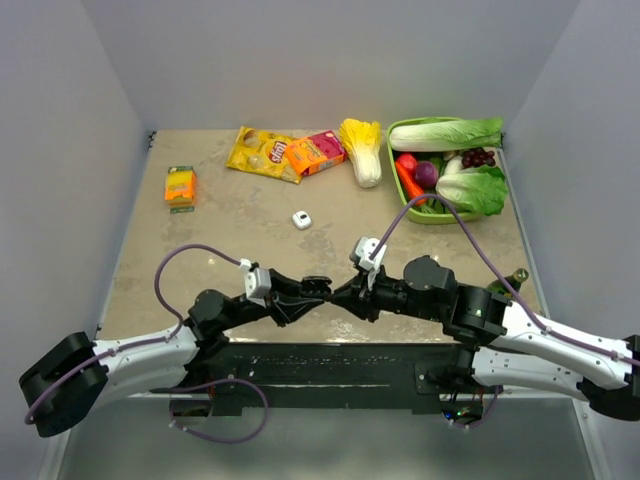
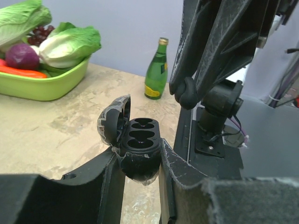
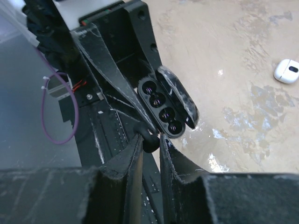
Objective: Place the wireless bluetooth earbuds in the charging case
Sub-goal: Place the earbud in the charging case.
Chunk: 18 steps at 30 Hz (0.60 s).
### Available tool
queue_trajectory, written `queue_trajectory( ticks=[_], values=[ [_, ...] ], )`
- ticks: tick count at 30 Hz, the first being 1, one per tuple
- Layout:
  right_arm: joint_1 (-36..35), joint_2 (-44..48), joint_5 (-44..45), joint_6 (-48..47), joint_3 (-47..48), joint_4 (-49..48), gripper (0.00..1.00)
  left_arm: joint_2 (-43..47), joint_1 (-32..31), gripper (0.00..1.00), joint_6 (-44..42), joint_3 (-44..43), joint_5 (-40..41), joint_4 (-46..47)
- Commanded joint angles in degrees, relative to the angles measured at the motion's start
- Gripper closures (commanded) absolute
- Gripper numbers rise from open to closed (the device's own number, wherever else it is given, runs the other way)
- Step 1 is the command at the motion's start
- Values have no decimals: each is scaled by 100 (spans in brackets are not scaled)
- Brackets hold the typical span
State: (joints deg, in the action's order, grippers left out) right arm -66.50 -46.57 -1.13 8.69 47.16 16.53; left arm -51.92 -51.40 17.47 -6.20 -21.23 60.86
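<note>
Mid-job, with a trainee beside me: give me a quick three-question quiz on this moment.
1. True or false: the lid of the charging case is closed.
2. Which arm clamps the case? A) left B) right C) neither
3. Fill in: the right gripper pinches a small black ____ close to the open case.

Key: 1 false, the lid is swung open. 2 A, the left gripper grips it by the sides. 3 earbud.

A: Tally between the fingers?
B: Left fingers: 1 black case. Right fingers: 1 black bud.
A: Beyond the fingers?
B: 1 small white item, 1 green bottle, 1 green basket, 1 loose cabbage, 1 yellow bag, 2 orange boxes.
</note>
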Motion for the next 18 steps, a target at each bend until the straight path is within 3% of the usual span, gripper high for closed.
queue_trajectory(
  ticks=[1, 18],
  values=[
    [-65, -37, -301, -236, 373, -238, 100, -327, -2, 100, 72, -303, -601, 892],
    [-109, -318, -151, -271, 320, -555, 100, -863, -46, 100, 116, -576, -953, 1174]
  ],
)
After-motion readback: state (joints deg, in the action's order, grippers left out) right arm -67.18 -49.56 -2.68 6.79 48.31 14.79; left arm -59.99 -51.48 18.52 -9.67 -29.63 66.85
